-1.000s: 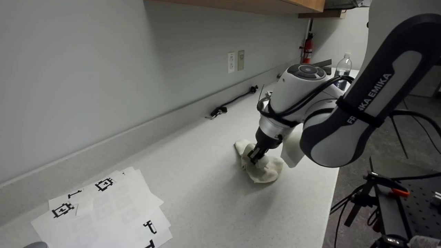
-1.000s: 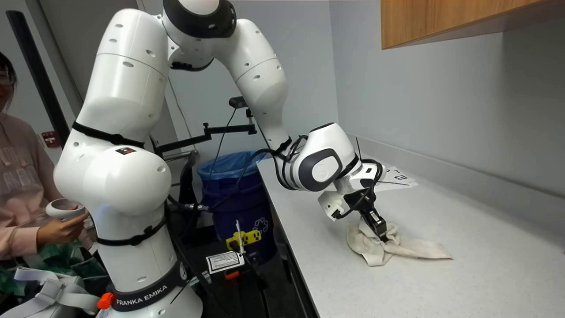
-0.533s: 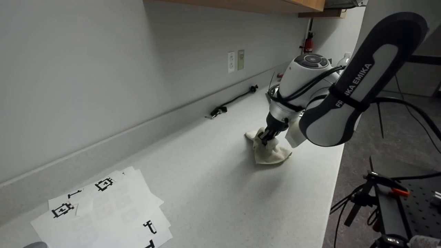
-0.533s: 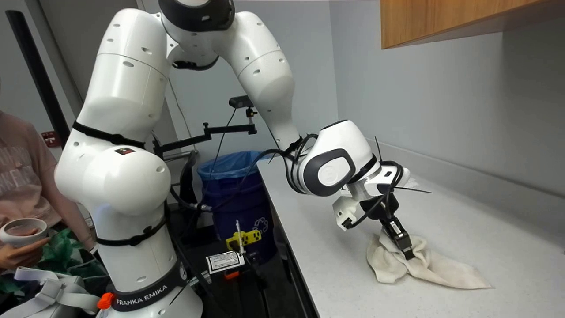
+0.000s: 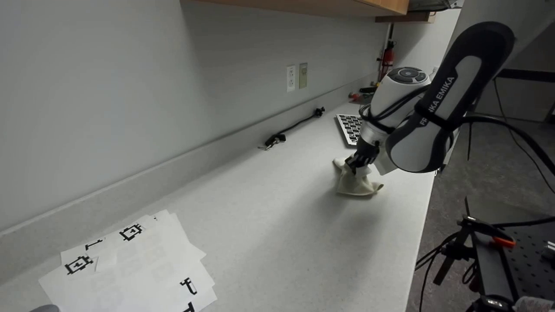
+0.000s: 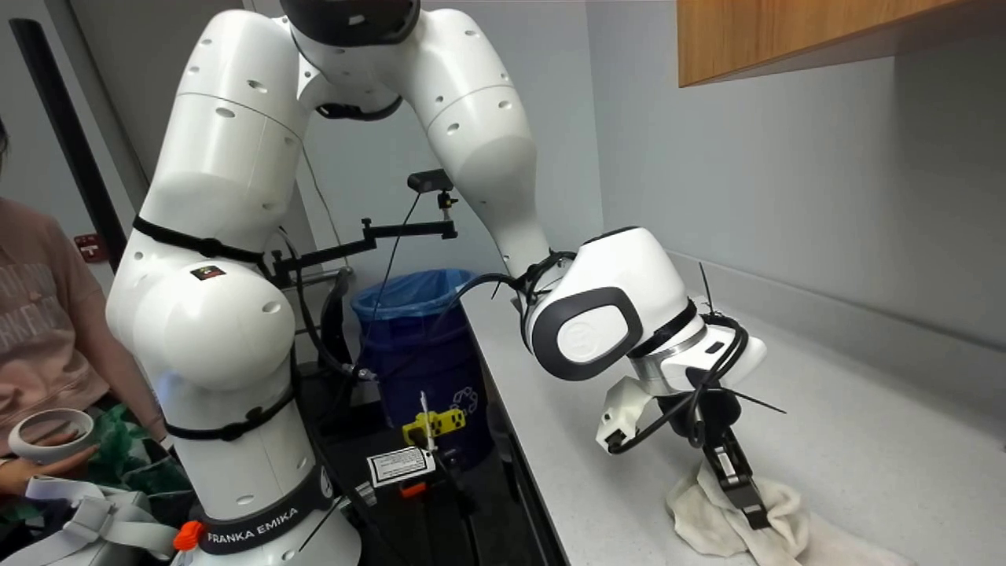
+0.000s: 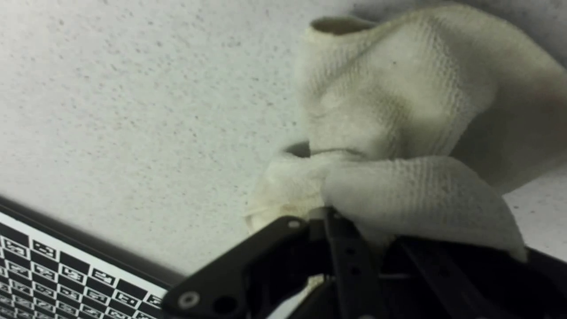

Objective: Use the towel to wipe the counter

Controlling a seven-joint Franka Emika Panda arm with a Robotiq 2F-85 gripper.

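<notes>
Towel (image 7: pixel 394 110): cream, bunched, set on the tabletop (image 5: pixel 269 229), nearer the open edge than the backsplash (image 5: pixel 186 170). A loose end lies spread out and runs past the lower border of an exterior view; one edge curls up in the wrist view. Whether the cloth bears down over its whole area cannot be told.

Gripper (image 6: pixel 754 515): fingers clamped on a fold of the towel, approach tilted rather than upright, cloth bulging around the tips. The hold is judged secure.

Progress: the towel is in hand and at the surface to be treated, so the grasping step is rated complete. The step under way is judged to be the wiping itself. The area covered cannot be established: no spill, residue or wet trace can be made out, and the speckle is taken for the tabletop's own pattern.

Outstanding: further strokes, in this assessment, then release of the towel. Completion cannot be certified.

Surroundings: a calibration board (image 5: pixel 349 128) lies near the towel without touching it, a bare strip between; strokes that way could drag it. A black corded item (image 5: pixel 292 128) lies along the backsplash. Loose, overlapping paper sheets (image 5: pixel 130 268) lie well apart from the towel; the surface beneath them would go unwiped unless they are shifted.
</notes>
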